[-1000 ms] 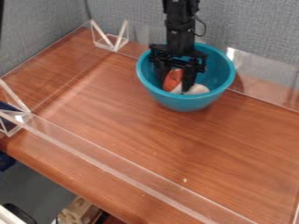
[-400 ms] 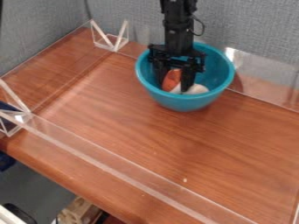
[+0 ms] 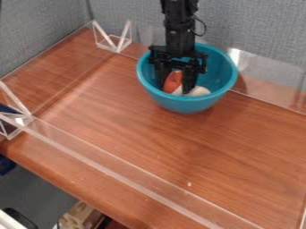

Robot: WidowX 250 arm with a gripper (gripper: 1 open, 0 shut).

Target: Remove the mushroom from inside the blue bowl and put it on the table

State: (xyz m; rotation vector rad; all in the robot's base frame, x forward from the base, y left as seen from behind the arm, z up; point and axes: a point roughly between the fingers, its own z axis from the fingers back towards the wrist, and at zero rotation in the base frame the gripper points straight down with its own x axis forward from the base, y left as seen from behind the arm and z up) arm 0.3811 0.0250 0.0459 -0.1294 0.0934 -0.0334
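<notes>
The blue bowl (image 3: 182, 104) stands on the table (image 3: 131, 134) at the back, right of centre. Inside it lies the mushroom (image 3: 174, 83), its orange-red part toward the left and its cream-white part (image 3: 202, 90) toward the right. My black gripper (image 3: 176, 79) reaches straight down into the bowl. Its two fingers press against either side of the orange-red part, shut on the mushroom. The mushroom still sits low inside the bowl, below the rim.
Low clear acrylic walls (image 3: 107, 165) edge the tabletop, with a clear bracket (image 3: 114, 38) at the back left corner and another wall (image 3: 269, 76) just behind the bowl. Bare wood stretches in front of and left of the bowl.
The gripper and the bowl have shifted very slightly to the left. The fingers stay around the mushroom at the same spread.
</notes>
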